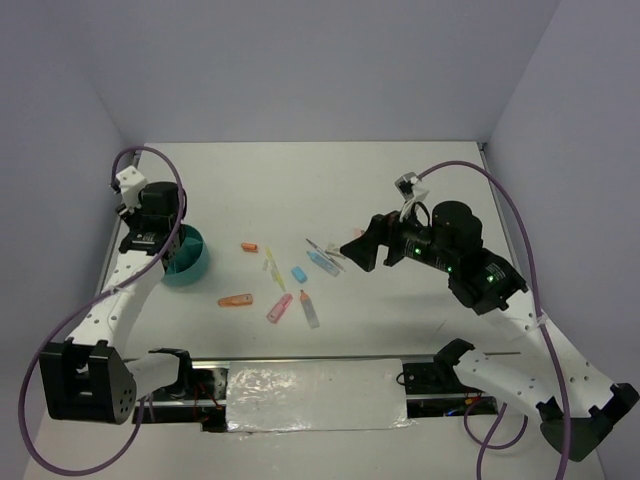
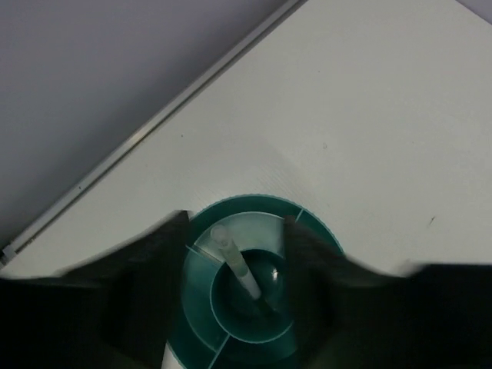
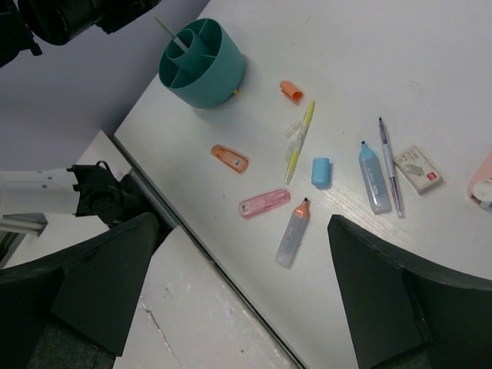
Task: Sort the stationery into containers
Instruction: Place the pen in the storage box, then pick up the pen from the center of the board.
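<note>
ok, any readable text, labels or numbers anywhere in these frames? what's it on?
No text can be read in any view.
Dark print on the eraser: too small to read.
Faint mark on the pink marker: blurred, unreadable.
No marking shows on the teal divided bowl.

No text can be read; the print on the eraser (image 3: 417, 168) is too small.
</note>
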